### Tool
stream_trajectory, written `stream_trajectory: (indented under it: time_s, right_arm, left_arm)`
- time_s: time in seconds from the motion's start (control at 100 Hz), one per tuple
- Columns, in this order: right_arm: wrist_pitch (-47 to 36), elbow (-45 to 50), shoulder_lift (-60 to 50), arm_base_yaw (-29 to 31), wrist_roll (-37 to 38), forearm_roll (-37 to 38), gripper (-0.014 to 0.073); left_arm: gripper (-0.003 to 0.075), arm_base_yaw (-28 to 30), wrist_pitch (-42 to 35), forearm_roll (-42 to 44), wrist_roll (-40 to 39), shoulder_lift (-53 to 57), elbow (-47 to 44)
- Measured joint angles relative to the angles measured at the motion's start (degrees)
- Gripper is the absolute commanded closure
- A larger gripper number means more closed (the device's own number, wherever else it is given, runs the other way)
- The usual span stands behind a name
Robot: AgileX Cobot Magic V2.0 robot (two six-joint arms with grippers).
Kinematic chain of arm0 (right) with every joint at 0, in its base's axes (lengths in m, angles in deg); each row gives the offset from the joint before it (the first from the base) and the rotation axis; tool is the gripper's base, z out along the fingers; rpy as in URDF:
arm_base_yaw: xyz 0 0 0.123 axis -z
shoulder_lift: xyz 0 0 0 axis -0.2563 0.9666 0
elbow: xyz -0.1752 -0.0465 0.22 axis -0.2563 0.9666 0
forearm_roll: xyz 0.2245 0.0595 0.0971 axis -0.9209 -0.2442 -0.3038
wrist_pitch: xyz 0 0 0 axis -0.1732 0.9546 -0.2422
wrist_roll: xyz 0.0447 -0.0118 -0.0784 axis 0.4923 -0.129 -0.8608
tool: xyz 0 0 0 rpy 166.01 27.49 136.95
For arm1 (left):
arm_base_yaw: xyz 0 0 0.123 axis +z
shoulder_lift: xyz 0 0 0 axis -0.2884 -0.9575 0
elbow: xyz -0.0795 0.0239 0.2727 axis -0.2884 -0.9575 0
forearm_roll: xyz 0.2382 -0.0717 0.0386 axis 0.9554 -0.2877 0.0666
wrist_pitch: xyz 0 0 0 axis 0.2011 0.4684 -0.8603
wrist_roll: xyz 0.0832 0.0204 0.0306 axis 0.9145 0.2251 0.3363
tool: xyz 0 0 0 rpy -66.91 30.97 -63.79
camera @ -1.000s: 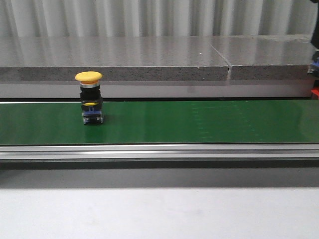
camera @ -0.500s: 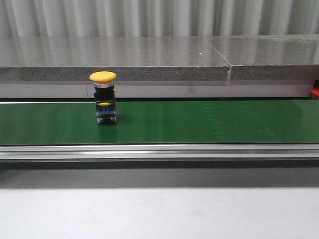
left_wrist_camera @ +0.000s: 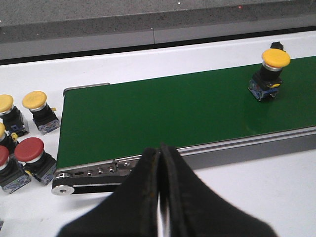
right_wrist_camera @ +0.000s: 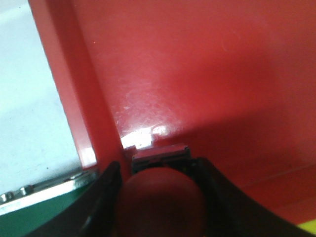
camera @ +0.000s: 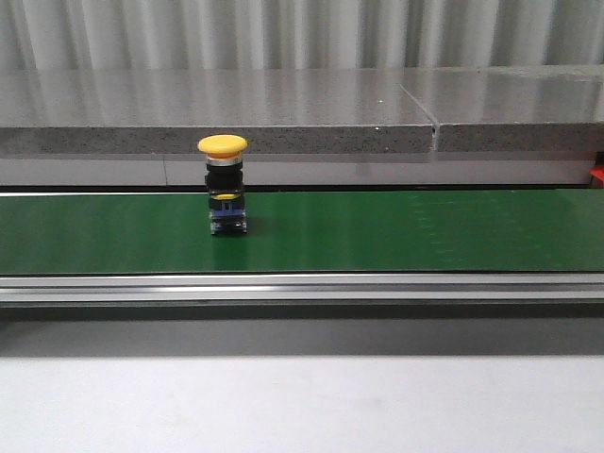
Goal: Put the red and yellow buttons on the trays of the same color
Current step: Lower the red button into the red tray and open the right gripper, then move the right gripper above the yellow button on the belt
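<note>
The green conveyor belt (camera: 377, 231) carried an unsorted yellow mushroom-head button (camera: 225, 196); the right gripper (right_wrist_camera: 159, 195) clamped a red mushroom-head button (right_wrist_camera: 160, 197) over the red plastic tray (right_wrist_camera: 197, 74), unreleased; the left gripper (left_wrist_camera: 159, 163) was closed, empty.

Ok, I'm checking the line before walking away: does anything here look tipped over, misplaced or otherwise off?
Nothing stands out. The yellow button stands upright on the green belt. The spare buttons sit upright beside the belt's end. The right gripper holds a red button over the red tray, the matching colour.

yellow-capped button (camera: 223, 144), plain green belt (camera: 396, 231), red tray (right_wrist_camera: 197, 74), speckled grey ledge (camera: 283, 104)
</note>
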Motion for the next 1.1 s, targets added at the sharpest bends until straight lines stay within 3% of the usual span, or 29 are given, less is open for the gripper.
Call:
stream_trajectory:
  time_s: [0.39,0.47,0.58,0.65,0.86,1.1]
  right_arm:
    - [-3.01,-3.47,4.21,0.00,0.02,-1.66,0.0449]
    - [-3.01,-3.55,4.35,0.00,0.02,-2.47,0.0342]
    - [-3.01,-3.81,4.35,0.00,0.02,-2.94,0.0105]
    - [-3.15,-3.81,4.35,0.00,0.02,-2.94,0.0037]
    - [-3.48,-3.55,3.78,0.00,0.13,-3.08,0.0033]
    - [-7.69,2.94,-4.72,-0.23,0.12,-3.08,0.0033]
  left_arm:
    - [0.0741,0.00,0.00,0.00,0.00,0.00,0.00]
    - [0.0741,0.00,0.00,0.00,0.00,0.00,0.00]
    - [0.0741,0.00,0.00,0.00,0.00,0.00,0.00]
    - [0.0741,0.00,0.00,0.00,0.00,0.00,0.00]
    - [0.0741,0.00,0.00,0.00,0.00,0.00,0.00]
    - [0.0741,0.00,0.00,0.00,0.00,0.00,0.00]
